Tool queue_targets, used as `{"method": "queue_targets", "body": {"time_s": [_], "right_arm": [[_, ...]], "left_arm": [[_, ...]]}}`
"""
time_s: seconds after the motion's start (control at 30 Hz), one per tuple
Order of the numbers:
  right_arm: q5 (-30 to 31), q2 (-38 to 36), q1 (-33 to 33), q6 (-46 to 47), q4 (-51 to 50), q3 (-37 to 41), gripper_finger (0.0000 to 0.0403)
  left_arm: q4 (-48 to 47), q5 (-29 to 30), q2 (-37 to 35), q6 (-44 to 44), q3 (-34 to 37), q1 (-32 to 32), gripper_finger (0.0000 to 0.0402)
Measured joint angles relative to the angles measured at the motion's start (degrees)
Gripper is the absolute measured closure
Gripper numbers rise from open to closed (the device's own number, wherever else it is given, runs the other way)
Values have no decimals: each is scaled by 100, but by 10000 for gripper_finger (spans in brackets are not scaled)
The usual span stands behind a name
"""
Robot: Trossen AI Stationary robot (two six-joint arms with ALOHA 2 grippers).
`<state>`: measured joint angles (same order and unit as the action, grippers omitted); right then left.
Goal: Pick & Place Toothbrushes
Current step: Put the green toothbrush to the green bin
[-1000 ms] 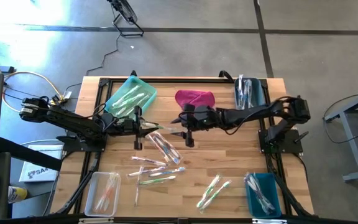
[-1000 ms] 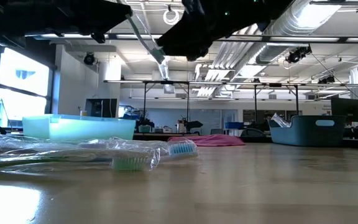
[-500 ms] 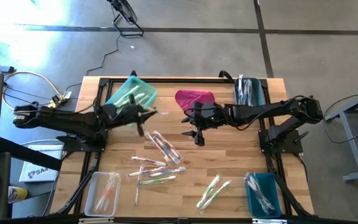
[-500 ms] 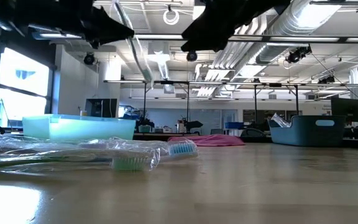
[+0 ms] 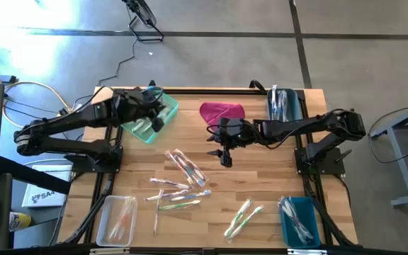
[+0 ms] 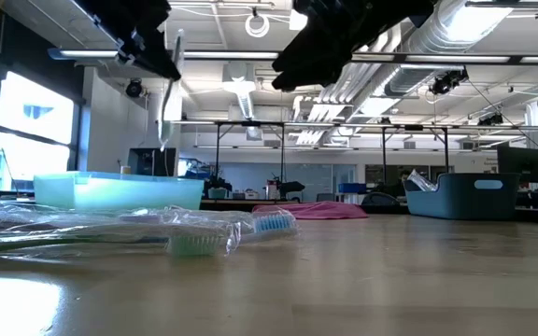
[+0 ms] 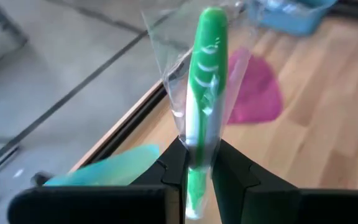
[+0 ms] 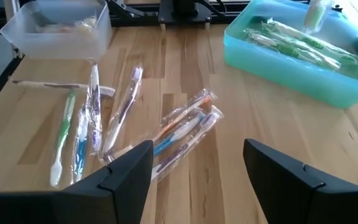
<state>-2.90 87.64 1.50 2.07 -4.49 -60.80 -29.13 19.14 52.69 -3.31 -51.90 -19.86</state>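
The left pincer (image 7: pixel 199 177) was clamped on a green-handled toothbrush in a clear shiny wrapper (image 7: pixel 204 93), held above the light turquoise plastic tray (image 5: pixel 163 117) at the wooden surface's (image 5: pixel 261 177) far left corner. The right pincer (image 8: pixel 197 163) hovered with fingers apart over loose wrapped toothbrushes (image 5: pixel 186 168) mid-surface.

Readable printed letters, starting "SA", on a box beside the table.
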Motion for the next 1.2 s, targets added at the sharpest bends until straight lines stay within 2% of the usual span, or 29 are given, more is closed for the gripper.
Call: {"method": "queue_targets", "body": {"time_s": [0.27, 0.5, 0.6, 0.97, 1.2], "right_arm": [[0, 2, 0, 137, -5, 0, 160], [0, 2, 0, 134, -5, 0, 160], [0, 2, 0, 135, -9, 0, 160], [0, 7, 0, 135, -7, 0, 160], [0, 7, 0, 133, -9, 0, 160]], "left_arm": [[-1227, 5, 291, -476, -291, -951, 358], [-1931, -740, 861, -1016, -286, -1585, 358], [-1958, -953, 1225, -1050, -285, -1746, 358], [-1905, -1122, 2497, -1051, -284, -1971, 358], [-1668, -1236, 2932, -1042, -282, -1951, 334]]}}
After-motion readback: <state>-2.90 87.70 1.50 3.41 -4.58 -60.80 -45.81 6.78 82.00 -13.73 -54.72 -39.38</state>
